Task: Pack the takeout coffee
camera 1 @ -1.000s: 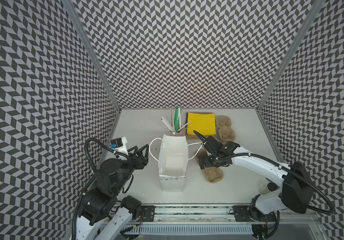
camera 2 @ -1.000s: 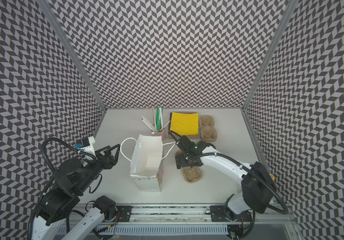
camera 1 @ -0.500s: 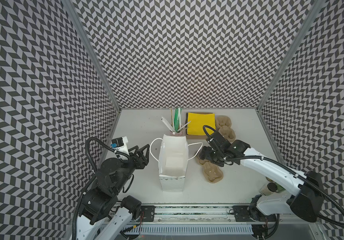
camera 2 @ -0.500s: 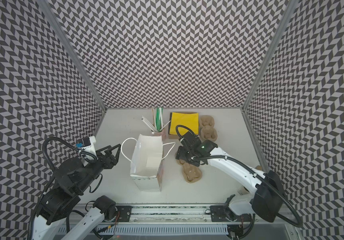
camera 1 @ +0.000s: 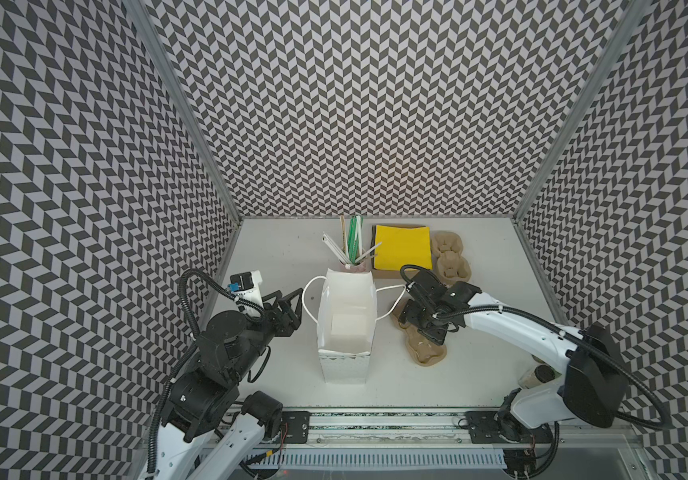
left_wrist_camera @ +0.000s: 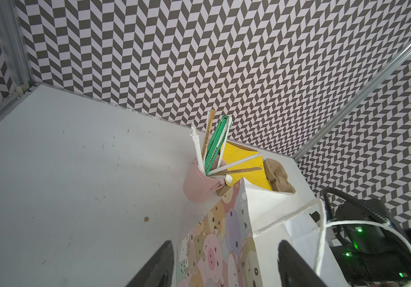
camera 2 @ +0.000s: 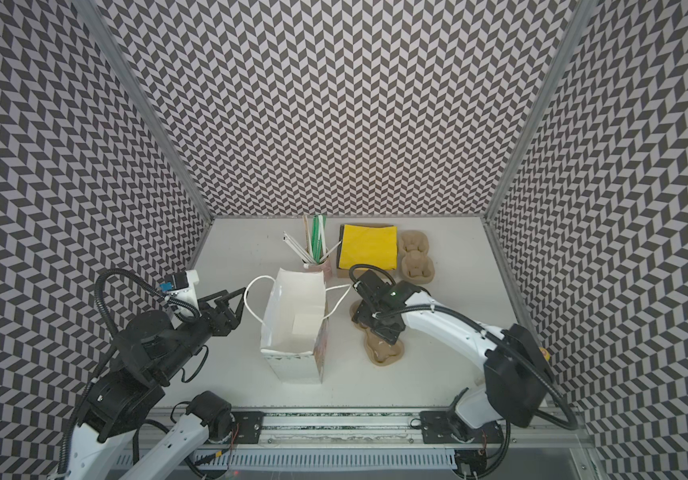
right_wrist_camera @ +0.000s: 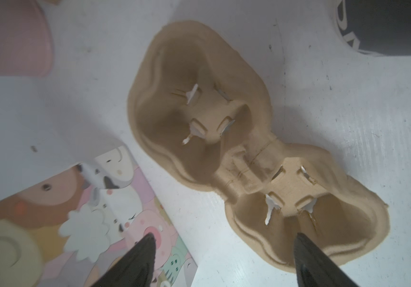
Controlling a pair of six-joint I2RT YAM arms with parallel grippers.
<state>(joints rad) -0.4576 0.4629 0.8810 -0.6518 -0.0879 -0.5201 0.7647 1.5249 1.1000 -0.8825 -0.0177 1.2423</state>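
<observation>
Swung down from beside the paper bag (camera 1: 344, 370), the right pincer (right_wrist_camera: 224, 236) hangs spread over the pulp cup carrier (right_wrist_camera: 224, 139), probably best gripped by its central ridge, while the takeout coffee (right_wrist_camera: 393, 24) sits nearby on the worktop (camera 1: 438, 386)

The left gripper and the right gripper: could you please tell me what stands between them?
The open white paper bag stands upright between the left gripper and the right gripper; this shows in both top views.
</observation>
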